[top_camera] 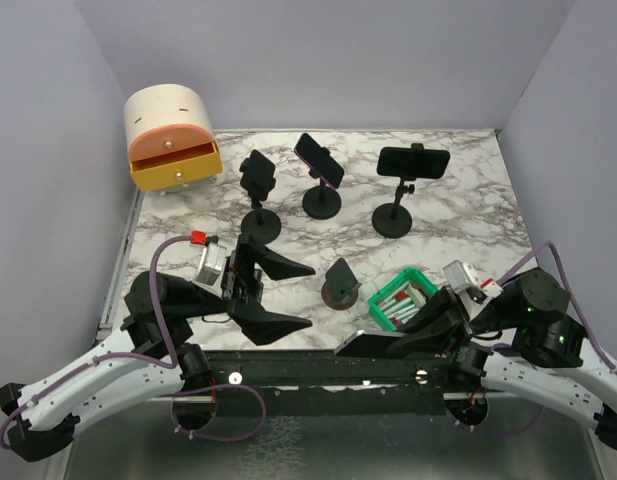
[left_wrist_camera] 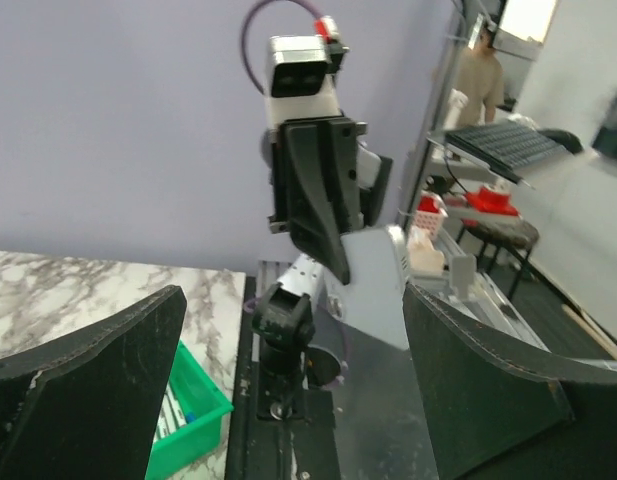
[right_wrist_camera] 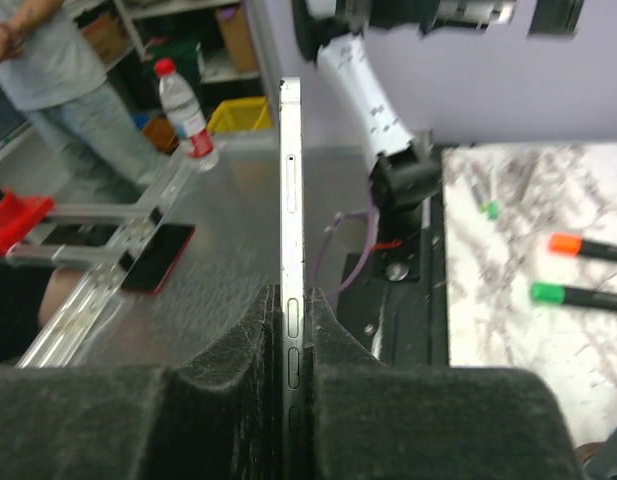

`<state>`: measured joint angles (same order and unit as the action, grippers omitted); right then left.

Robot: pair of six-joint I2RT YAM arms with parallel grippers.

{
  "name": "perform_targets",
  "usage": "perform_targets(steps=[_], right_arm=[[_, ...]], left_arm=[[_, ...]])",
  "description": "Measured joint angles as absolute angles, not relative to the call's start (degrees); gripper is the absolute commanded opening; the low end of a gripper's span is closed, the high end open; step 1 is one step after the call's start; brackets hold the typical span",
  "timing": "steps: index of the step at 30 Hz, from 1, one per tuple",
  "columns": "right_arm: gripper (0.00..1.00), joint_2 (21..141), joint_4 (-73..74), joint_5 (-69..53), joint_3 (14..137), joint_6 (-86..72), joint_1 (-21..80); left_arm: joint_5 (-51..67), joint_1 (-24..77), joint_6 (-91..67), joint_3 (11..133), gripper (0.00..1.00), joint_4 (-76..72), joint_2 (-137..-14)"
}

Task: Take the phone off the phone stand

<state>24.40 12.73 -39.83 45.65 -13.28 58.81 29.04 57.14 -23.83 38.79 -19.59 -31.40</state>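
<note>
My right gripper (top_camera: 393,343) is shut on a phone and holds it high over the table's near edge, pointing left. In the right wrist view the phone (right_wrist_camera: 291,200) shows edge-on, clamped between the jaws (right_wrist_camera: 291,330). A small black stand (top_camera: 340,283) at mid-table holds nothing. Three other phones sit on tall stands at the back: left (top_camera: 258,172), middle (top_camera: 319,158) and right (top_camera: 413,160). My left gripper (top_camera: 288,295) is open and empty, left of the small stand; its wide-apart fingers (left_wrist_camera: 88,400) frame the left wrist view.
A green bin (top_camera: 400,298) of markers stands right of the small stand, and also shows in the left wrist view (left_wrist_camera: 193,415). A cream and orange drawer box (top_camera: 171,138) sits at the back left. Loose orange (right_wrist_camera: 588,247) and green (right_wrist_camera: 578,295) markers lie on the marble.
</note>
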Motion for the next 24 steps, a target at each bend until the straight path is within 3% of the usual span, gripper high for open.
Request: perform_targets(steps=[10,24], right_arm=[[0.01,34.7,24.2,-48.1,51.6,-10.2,58.8],[0.01,46.4,32.8,-48.4,59.8,-4.8,58.8]], left_arm=[[43.2,57.1,-24.0,50.4,0.88,-6.7,-41.5],[47.1,57.1,-20.0,56.7,0.74,9.3,-46.2]])
